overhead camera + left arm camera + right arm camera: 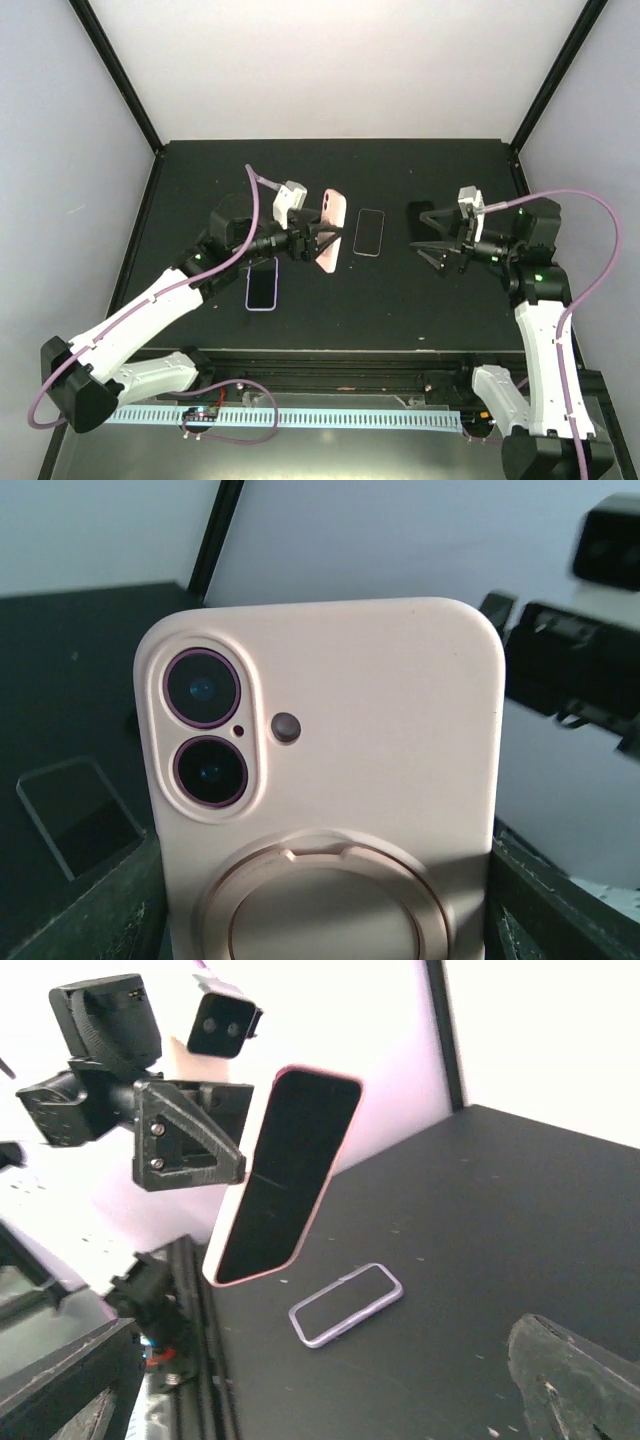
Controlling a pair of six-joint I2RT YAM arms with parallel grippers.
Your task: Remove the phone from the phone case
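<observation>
Clearly the salmon-pink phone case [335,215] is the one thing held off the surface [440,310]. The left end effector [312,243] is clamped across the long sides of its lower half and holds it up at a tilt. The case is matte and smooth, with rounded corners. A raised oval island at one corner carries two glossy lenses [203,688], stacked one above the other, with one small round dot beside them. One pale ring [330,895] with a soft sheen sits lower on its back. The phone [290,1160] is inside it, a flat black glass face framed by the thin pink rim. Coarse dark fingers [545,910] press both long edges.

The right end effector [425,240] is spread wide and grips nothing. It hovers well apart from the case and faces it.

The surface is matte black, lightly speckled, and bounded by a raised black lip. Black posts rise at its two back corners against pale walls [350,70]. Open dark surface stretches behind both arms toward the back edge.

Two arms and two end effectors are in view. Two flat rounded rectangles lie on the surface. A grey-rimmed one [369,232] lies between the case and the right end effector, and a lavender-rimmed one [262,284] lies under the left arm.
</observation>
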